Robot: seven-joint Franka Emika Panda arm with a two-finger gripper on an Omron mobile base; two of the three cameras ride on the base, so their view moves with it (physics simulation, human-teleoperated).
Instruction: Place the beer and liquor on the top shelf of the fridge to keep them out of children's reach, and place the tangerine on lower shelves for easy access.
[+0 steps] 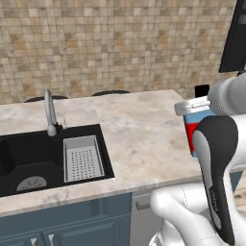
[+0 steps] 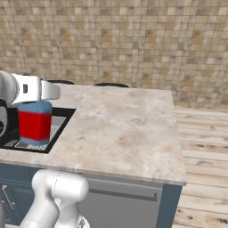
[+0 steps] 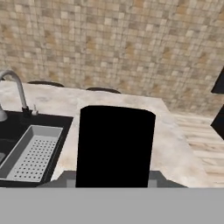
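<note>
Now the hand (image 2: 33, 103) is clamped on the liquor (image 2: 34, 123); bottle hangs upright beneath it.

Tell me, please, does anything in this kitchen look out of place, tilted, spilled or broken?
Nothing stands out. The liquor is upright in the shut gripper, lifted above the counter. No spill shows on the marble, and the grey strainer tray sits straight in the black sink.
</note>
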